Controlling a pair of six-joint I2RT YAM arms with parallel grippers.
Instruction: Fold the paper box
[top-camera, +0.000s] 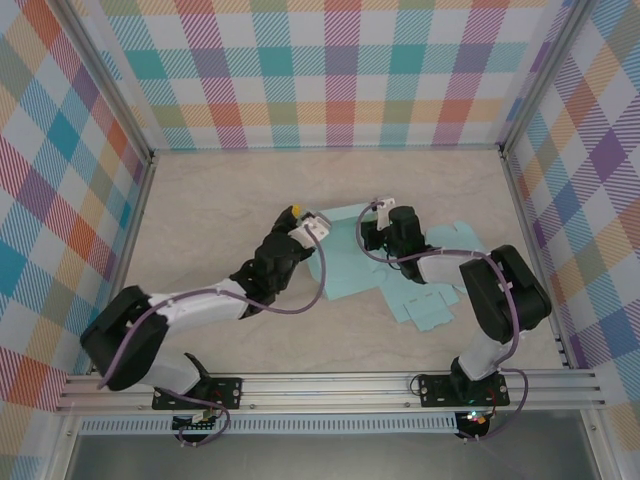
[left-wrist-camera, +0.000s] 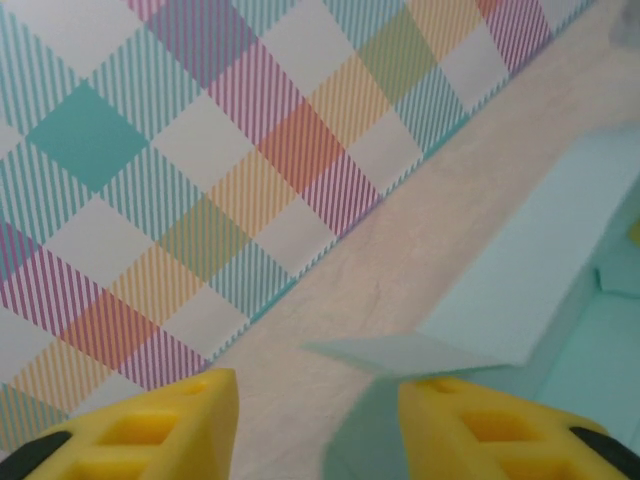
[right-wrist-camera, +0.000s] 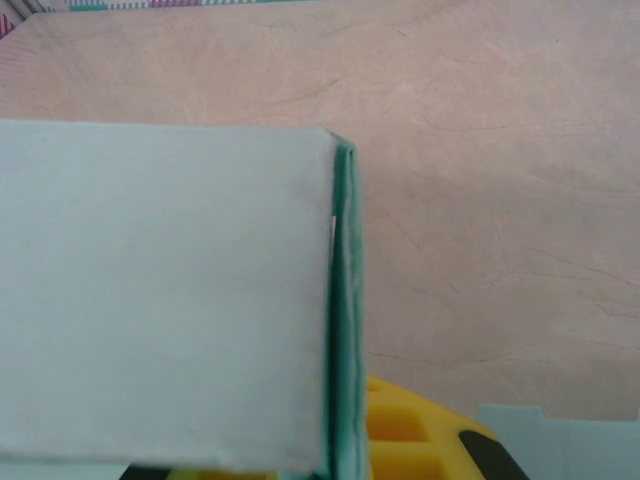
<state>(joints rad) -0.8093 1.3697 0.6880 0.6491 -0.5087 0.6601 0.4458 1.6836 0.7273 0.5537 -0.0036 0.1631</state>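
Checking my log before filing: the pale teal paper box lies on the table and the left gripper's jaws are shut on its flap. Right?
Not quite. The left gripper has its jaws open: the left wrist view shows its yellow fingers apart, with the flap ahead of them, unclamped. The pale teal paper box does lie on the table.
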